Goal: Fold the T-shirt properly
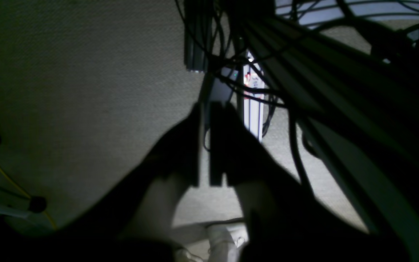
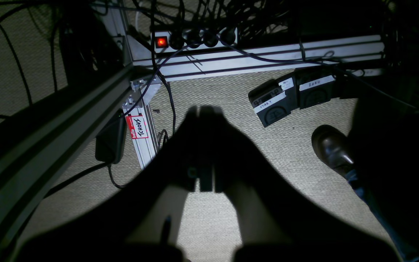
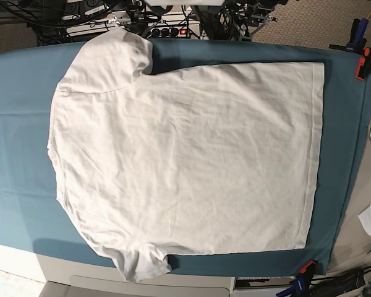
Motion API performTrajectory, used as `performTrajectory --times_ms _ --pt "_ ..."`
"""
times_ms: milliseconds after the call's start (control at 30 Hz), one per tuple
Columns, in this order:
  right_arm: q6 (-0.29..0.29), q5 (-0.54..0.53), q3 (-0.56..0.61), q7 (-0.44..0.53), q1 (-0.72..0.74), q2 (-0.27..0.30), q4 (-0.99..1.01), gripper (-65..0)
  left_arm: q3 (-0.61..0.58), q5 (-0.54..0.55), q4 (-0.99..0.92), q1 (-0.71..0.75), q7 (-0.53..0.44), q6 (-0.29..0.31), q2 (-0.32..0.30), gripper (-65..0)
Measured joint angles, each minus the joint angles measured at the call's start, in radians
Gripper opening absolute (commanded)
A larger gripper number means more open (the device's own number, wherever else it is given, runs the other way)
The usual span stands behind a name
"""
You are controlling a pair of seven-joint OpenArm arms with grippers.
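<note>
A teal cloth (image 3: 18, 124) covered the worktop, and on it the white T-shirt (image 3: 185, 167) lay spread flat and unfolded, taking up most of the surface. Its collar end pointed to the left of the base view and its bottom hem (image 3: 316, 148) to the right, with one short sleeve (image 3: 120, 52) reaching the far edge and the other sleeve (image 3: 142, 260) hanging slightly over the near edge. The fabric looked thin, soft and light, likely to sag and crease when lifted, so a pinch at a stitched hem corner or sleeve edge seemed the surest hold. Neither arm showed over the worktop. Both wrist cameras looked down at beige carpet below the worktop. The left gripper (image 1: 204, 143) appeared as a dark silhouette, its jaws nearly together with only a thin slit between them, holding nothing. The right gripper (image 2: 204, 145) was likewise dark, jaws fully together and empty. Beyond it lay two black foot pedals (image 2: 289, 98) and a brown shoe (image 2: 331, 149). The wrist views were dim, so finger detail was hard to make out. Whether the shirt lay face up or face down could not be told.
</note>
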State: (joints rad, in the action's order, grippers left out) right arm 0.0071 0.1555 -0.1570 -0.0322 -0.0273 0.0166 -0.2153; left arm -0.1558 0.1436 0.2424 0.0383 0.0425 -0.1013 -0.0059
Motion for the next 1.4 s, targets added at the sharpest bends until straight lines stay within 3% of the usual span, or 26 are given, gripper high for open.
performTrajectory --times_ms 833,933,1067,1200,1400 --pt "0.0 0.0 0.0 0.0 0.0 0.0 0.0 -65.0 0.0 0.0 0.0 0.0 0.0 0.0 0.0 -62.6" --pt "0.0 0.001 0.0 -0.021 0.0 0.003 -0.001 -65.0 0.0 0.006 0.0 0.0 0.001 -0.048 -0.002 -62.6" --pt "-0.001 0.002 0.0 -0.025 -0.029 0.03 -0.044 -65.0 0.0 0.033 0.083 0.039 0.062 -0.083 -0.043 -62.6" --pt "-0.003 0.004 0.0 -0.066 -0.098 0.063 -0.124 -65.0 0.001 0.033 0.216 0.125 0.134 -0.083 -0.107 -62.6" --pt "0.004 -0.045 0.001 -0.097 -0.222 0.083 -0.246 -65.0 0.001 0.039 0.399 0.262 0.213 -0.08 -0.154 -62.6"
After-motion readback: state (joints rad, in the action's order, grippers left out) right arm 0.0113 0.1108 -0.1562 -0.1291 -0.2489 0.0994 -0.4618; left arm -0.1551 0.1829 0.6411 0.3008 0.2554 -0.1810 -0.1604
